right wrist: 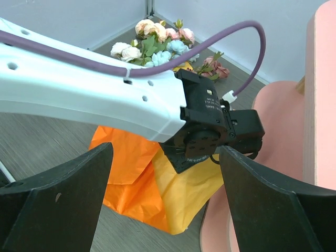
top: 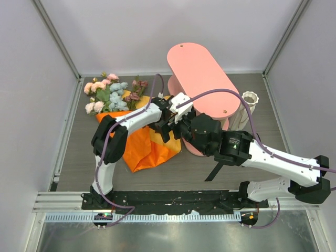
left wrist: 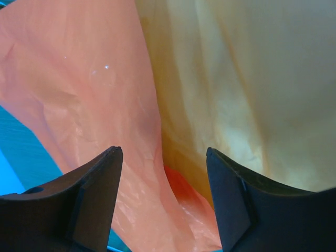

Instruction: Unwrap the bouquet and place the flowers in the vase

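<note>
- My left fingers (left wrist: pixel 89 210) stood apart; that wrist saw orange and yellow paper (left wrist: pixel 79 94).
- My right fingers (right wrist: pixel 63 199) gaped wide, flowers (right wrist: pixel 157 44) at twelve o'clock.
- Only overhead caught the vase (top: pixel 249 102).

The top view looks down from behind the arm bases (top: pixel 100 197) over the whole desk (top: pixel 178 173). The left wrist view sits very close to the orange paper (left wrist: pixel 79 94); the right wrist view, farther back, shares it.
</note>
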